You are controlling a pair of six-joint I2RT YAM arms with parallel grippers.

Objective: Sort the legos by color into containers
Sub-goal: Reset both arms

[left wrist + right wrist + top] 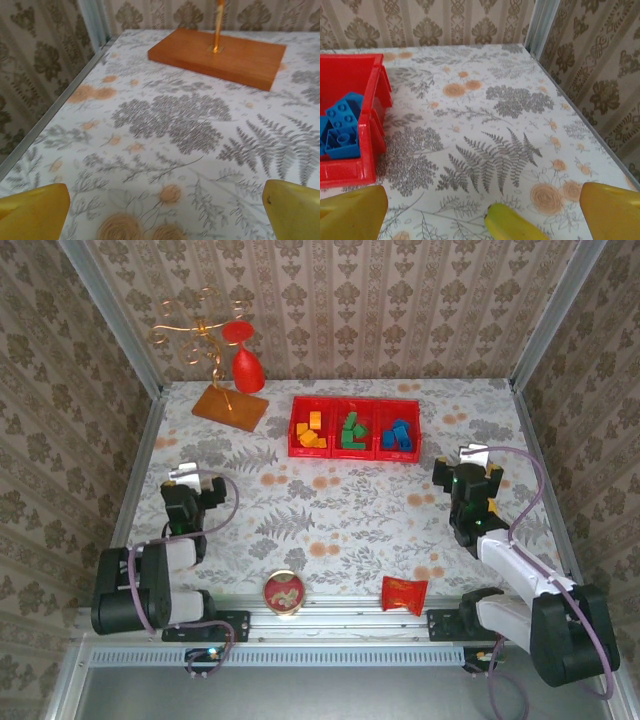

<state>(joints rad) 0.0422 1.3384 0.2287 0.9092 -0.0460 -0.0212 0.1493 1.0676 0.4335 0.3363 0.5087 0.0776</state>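
The three joined red containers [355, 452] stand at the back centre of the table. Yellow-orange legos [310, 430] lie in the left bin, green legos [350, 431] in the middle one and blue legos [399, 435] in the right one. My left gripper [186, 478] hovers low at the left, open, its yellow fingers [35, 212] wide apart over bare cloth. My right gripper [474, 462] is open at the right, beside the blue bin [367, 150] with its blue legos [342, 130]. A yellow-green rounded thing [515, 225] shows between its fingers [612, 210]; I cannot tell what it is.
A gold wire stand [205, 330] on an orange base [231, 406] stands back left, with a red wine glass hanging upside down from it; the base [220, 55] lies ahead of my left gripper. A round tin [284, 593] and a red packet [404, 593] sit near the front edge. Walls enclose three sides.
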